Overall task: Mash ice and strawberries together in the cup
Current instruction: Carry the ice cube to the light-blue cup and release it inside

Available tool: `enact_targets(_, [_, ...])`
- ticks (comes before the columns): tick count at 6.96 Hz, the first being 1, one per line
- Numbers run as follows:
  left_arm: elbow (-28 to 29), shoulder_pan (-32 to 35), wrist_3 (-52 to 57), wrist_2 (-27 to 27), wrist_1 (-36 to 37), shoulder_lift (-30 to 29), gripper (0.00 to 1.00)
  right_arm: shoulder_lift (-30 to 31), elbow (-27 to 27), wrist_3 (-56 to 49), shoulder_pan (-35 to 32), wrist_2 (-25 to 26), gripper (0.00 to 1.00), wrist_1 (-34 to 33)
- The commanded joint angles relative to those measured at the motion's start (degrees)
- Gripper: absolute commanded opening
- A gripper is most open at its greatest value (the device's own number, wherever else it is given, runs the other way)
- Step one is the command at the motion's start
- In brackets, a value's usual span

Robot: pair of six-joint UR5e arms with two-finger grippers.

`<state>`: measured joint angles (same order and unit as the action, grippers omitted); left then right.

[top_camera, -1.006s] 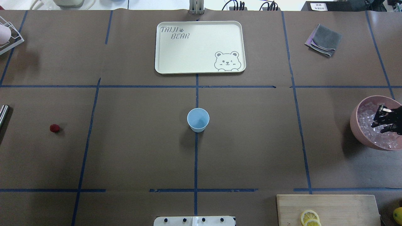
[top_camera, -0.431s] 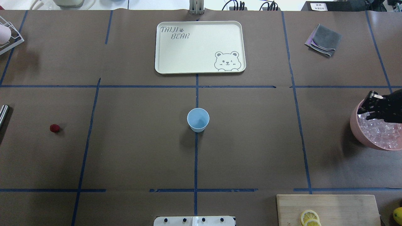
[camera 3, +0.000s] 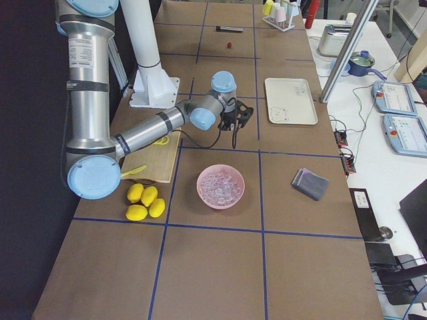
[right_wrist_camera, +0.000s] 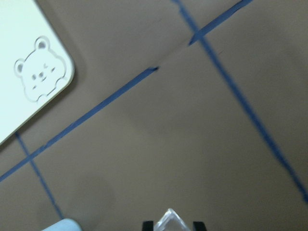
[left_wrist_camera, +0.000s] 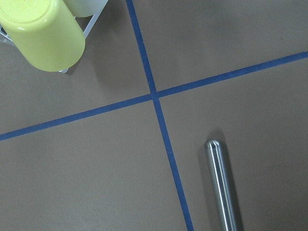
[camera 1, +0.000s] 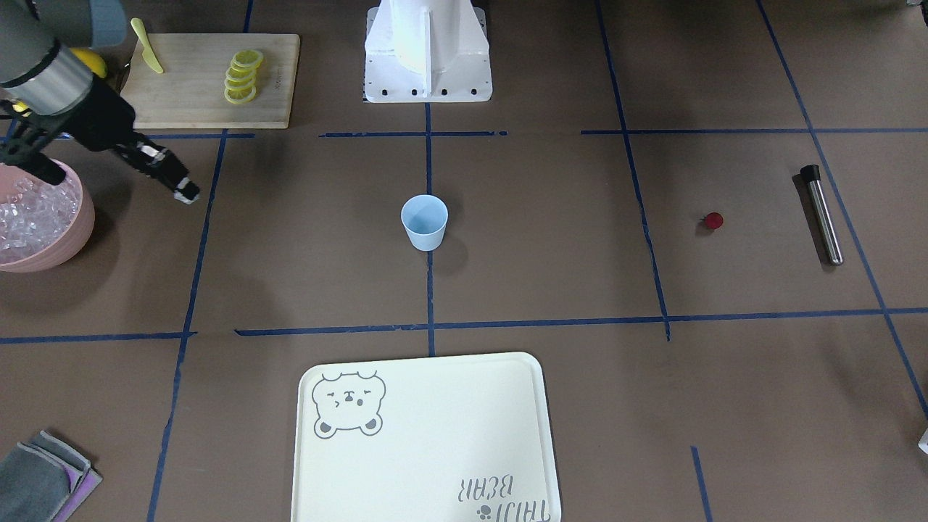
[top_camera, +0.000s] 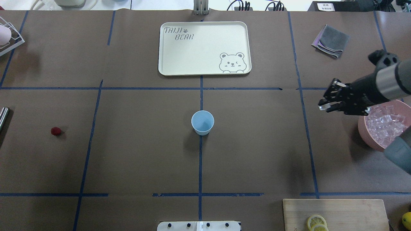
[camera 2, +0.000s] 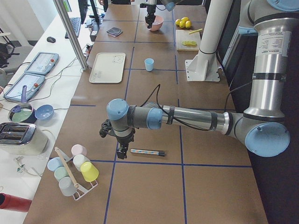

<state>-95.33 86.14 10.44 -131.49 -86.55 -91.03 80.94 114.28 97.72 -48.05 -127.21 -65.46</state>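
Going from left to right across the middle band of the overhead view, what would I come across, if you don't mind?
Metal rod → strawberry → cup → right tool, gripping an ice cube → pink bowl.

brown table (top_camera: pixel 135 154) with a blue tape grid; pale blue cup (top_camera: pixel 202 122), deep red strawberry (top_camera: pixel 56 131), pink bowl (top_camera: pixel 364 130) of clear whitish ice (top_camera: pixel 385 123), black right gripper (camera 1: pixel 185 193). cream tray (top_camera: pixel 199 51) with a grey bear outline and grey lettering, grey cloth (top_camera: pixel 332 40) with a purple edge. light wood board (top_camera: pixel 346 208) with yellow lemon slices (top_camera: pixel 317 223), silver rod (camera 1: pixel 825 217) with a black cap.
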Motion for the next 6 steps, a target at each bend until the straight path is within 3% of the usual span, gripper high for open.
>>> enact_targets(1, [0.1, 0.0, 0.0, 0.0, 0.1, 0.1, 1.0, -15.6, -8.2, 10.2, 8.0, 3.8, 0.02, 0.0])
enact_targets(2, [0.1, 0.0, 0.0, 0.0, 0.1, 0.1, 1.0, -22.5, -14.4, 12.6, 13.3, 12.2, 0.02, 0.0])
enact_targets(3, [0.1, 0.0, 0.0, 0.0, 0.1, 0.6, 1.0, -25.8, -18.1, 13.1, 15.4, 15.1, 0.03, 0.0])
enact_targets(6, [0.1, 0.0, -0.2, -0.1, 0.1, 0.9, 1.0, -27.3, -18.9, 13.4, 16.5, 15.5, 0.05, 0.0])
